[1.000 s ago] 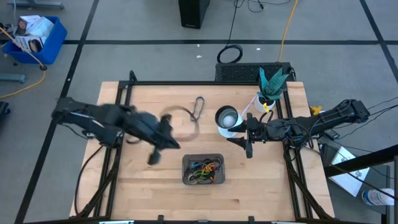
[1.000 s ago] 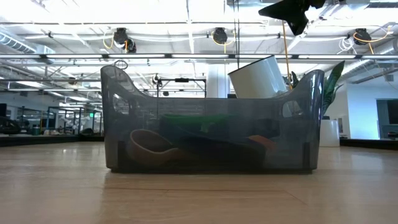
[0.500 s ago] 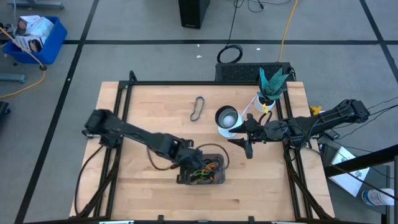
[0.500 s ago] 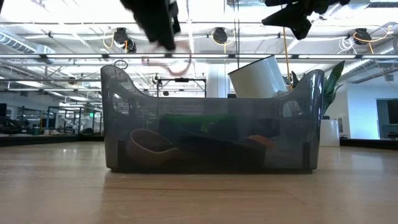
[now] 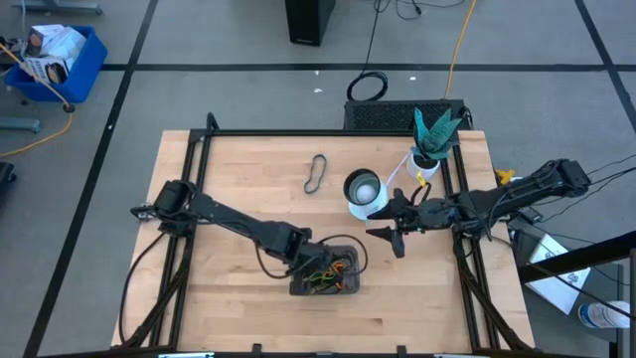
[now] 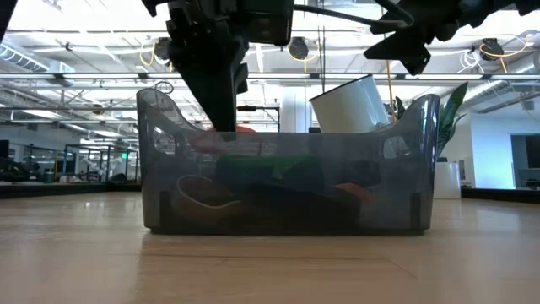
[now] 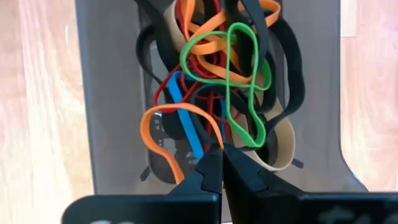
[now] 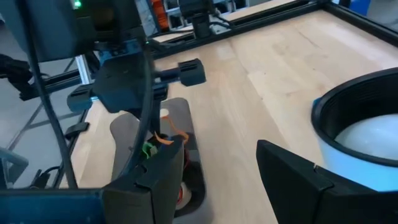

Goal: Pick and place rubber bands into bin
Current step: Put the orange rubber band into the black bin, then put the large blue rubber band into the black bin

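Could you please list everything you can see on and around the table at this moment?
bin: one, dark grey, table's near middle
rubber bands: a tangled pile, orange, green, red, blue, black, tan, inside the bin
loose rubber band: one, dark, on the table beyond the bin
cup: one, white and silver, right of the loose band
potted plant: one, green in a white pot, table's far right corner
blue crate: one, on the floor, far left
left gripper: shut, over the bin
right gripper: open, hovering near the cup
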